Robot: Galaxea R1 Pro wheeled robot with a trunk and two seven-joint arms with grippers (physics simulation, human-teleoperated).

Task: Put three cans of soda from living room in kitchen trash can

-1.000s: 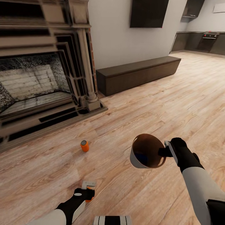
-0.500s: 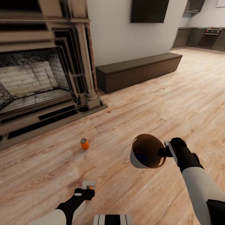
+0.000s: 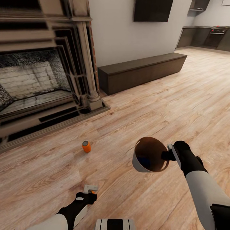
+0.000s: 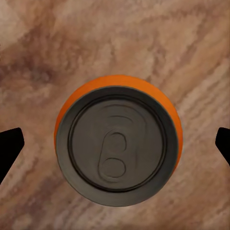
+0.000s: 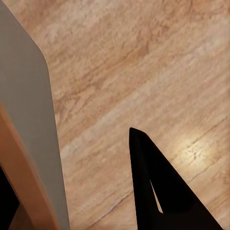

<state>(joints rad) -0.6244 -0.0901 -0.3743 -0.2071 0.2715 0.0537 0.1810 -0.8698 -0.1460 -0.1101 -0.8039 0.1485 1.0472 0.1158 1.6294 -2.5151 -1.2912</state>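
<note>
Floor can [image 3: 86, 146] slightly farther off

Floor [image 3: 166, 95]: light wood planks w/ visible grain, faint sheen. Soda can [image 4: 118, 146]: smooth orange body, matt dark-grey metal top; bin [image 3: 138, 161] matt grey outside, brown wood-look inside. Fireplace [image 3: 28, 80]: rough brick.

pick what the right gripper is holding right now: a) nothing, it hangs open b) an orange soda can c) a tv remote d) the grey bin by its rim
d: in the head view the right gripper is clamped on the rim of the trash can, which is lifted off the floor, its brown inside facing the camera.
</note>
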